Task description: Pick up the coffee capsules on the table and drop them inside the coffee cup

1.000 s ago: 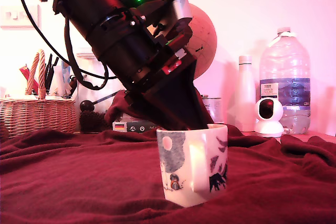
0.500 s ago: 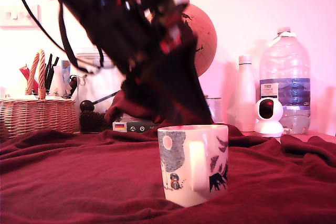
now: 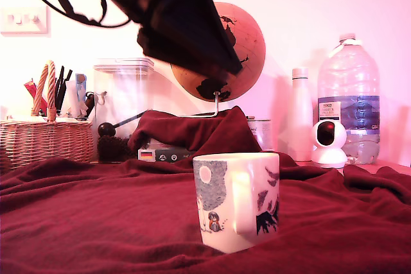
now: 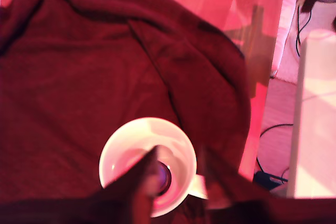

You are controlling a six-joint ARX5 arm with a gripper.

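Gripper (image 3: 212, 62) hangs in the upper left of the exterior view, fingers apart and empty — clear above the coffee cup (image 3: 236, 200) at lower centre. Inside the cup lies the dark capsule (image 4: 163, 178), so the drop looks done — only withdrawal remains.

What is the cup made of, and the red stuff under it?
The cup looks like glossy white ceramic: smooth, shiny walls with a printed picture. The red cloth under it seems a soft, matte fabric, maybe a fleece blanket, because it wrinkles and folds.
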